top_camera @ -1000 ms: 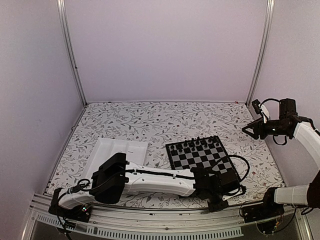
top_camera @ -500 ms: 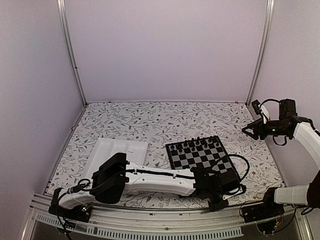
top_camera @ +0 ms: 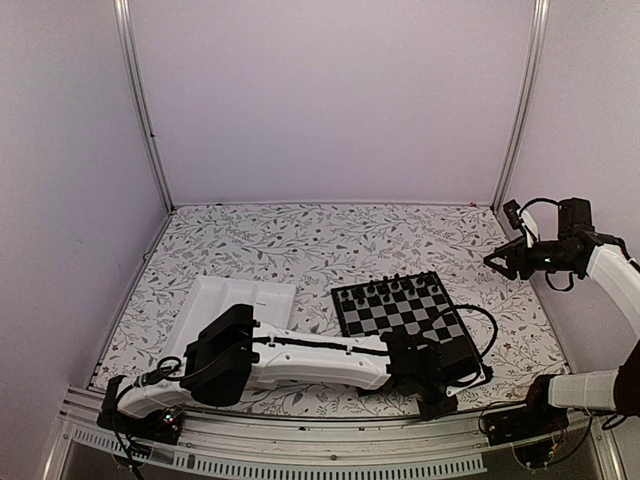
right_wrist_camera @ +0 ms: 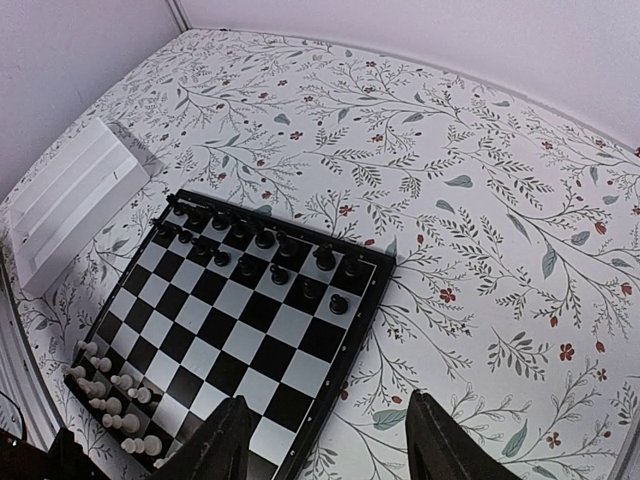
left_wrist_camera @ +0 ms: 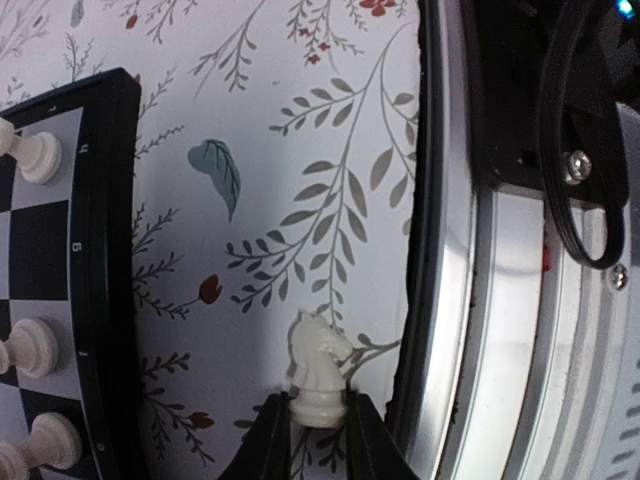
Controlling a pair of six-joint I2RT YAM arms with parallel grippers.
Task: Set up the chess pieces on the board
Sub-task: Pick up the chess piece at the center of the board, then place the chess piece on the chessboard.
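Observation:
The board (top_camera: 400, 311) lies right of centre on the floral table; black pieces (top_camera: 390, 287) line its far rows. In the right wrist view black pieces (right_wrist_camera: 262, 245) fill the far rows of the board (right_wrist_camera: 250, 320) and white pieces (right_wrist_camera: 108, 390) the near-left corner. My left gripper (left_wrist_camera: 318, 425) is shut on a white knight (left_wrist_camera: 318, 366) by its base, beside the table's metal edge, in front of the board (left_wrist_camera: 100, 250). White pawns (left_wrist_camera: 30, 345) stand on the board's edge. My right gripper (top_camera: 500, 262) is open and empty, raised at the far right.
A white compartment tray (top_camera: 230, 310) lies left of the board, also in the right wrist view (right_wrist_camera: 70, 195). The metal table rail (left_wrist_camera: 490, 300) is close in front of the knight. The left arm stretches along the near edge.
The left gripper has shifted slightly at the near right corner of the board. The right arm has not moved.

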